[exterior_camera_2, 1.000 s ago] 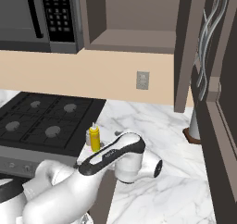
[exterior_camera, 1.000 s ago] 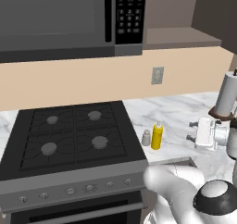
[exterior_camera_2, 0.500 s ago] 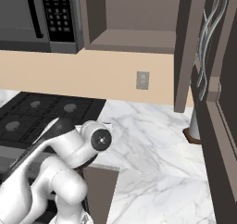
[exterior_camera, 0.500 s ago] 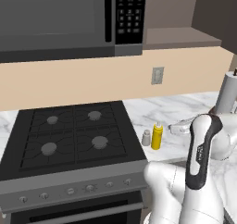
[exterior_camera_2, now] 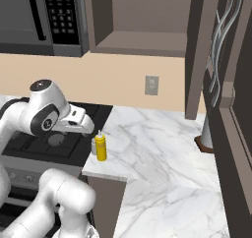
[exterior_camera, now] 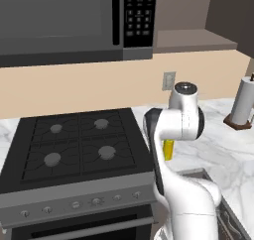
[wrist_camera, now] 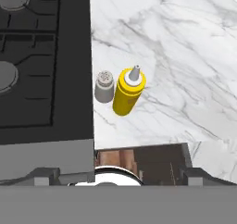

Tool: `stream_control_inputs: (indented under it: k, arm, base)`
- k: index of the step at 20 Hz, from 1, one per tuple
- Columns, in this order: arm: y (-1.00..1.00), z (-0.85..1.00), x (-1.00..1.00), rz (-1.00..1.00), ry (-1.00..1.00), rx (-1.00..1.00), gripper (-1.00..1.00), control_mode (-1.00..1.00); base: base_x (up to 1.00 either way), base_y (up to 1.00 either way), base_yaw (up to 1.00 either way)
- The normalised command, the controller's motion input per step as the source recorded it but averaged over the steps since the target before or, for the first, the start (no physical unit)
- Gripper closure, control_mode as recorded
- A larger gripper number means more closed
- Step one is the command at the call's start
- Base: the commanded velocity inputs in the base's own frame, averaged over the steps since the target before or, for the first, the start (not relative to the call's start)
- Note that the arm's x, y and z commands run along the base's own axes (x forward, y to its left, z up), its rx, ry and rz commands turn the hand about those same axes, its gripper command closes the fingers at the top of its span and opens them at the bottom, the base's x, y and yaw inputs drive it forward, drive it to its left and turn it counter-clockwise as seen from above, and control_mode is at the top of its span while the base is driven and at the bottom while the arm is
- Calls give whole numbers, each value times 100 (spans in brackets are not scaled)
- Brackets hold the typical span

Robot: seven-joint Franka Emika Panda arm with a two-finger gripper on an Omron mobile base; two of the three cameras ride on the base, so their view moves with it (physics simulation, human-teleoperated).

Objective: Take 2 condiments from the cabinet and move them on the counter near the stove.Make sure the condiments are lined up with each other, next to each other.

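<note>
While the yellow squeeze bottle (wrist_camera: 127, 94) and the small grey shaker (wrist_camera: 104, 86) stand upright side by side on the white marble table (wrist_camera: 185, 56), just off the stove's (wrist_camera: 41, 65) edge, the end effector (exterior_camera_2: 84, 125) hangs above them with nothing between its fingers, which stand wide apart. In the hand view the pair sits near the middle of the picture, shaker toward the stove, bottle on its far side, the two touching or very nearly so. The right base view shows the bottle (exterior_camera_2: 101, 146) close to the table's front corner with the shaker (exterior_camera_2: 93, 146) half hidden behind it, and the open cabinet (exterior_camera_2: 147, 20) above. In the left base view the arm covers the top of the bottle (exterior_camera: 168, 150); there a paper-towel roll (exterior_camera: 244, 102) stands well apart to the right, beyond the microwave (exterior_camera: 79, 23).
</note>
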Motion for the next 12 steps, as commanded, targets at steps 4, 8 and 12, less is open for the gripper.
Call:
stream_control_inputs:
  k: [4, 8, 12]
  arm:
    - [3, 26, 0, -24, 44, -30, -100, -100]
    - [0, 0, -13, -1, 0, -8, -100, -100]
    - [0, -5, -31, 0, -19, 0, -100, -100]
  base:
    - [0, 0, 0]
    - [0, 0, 0]
    - [0, 0, 0]
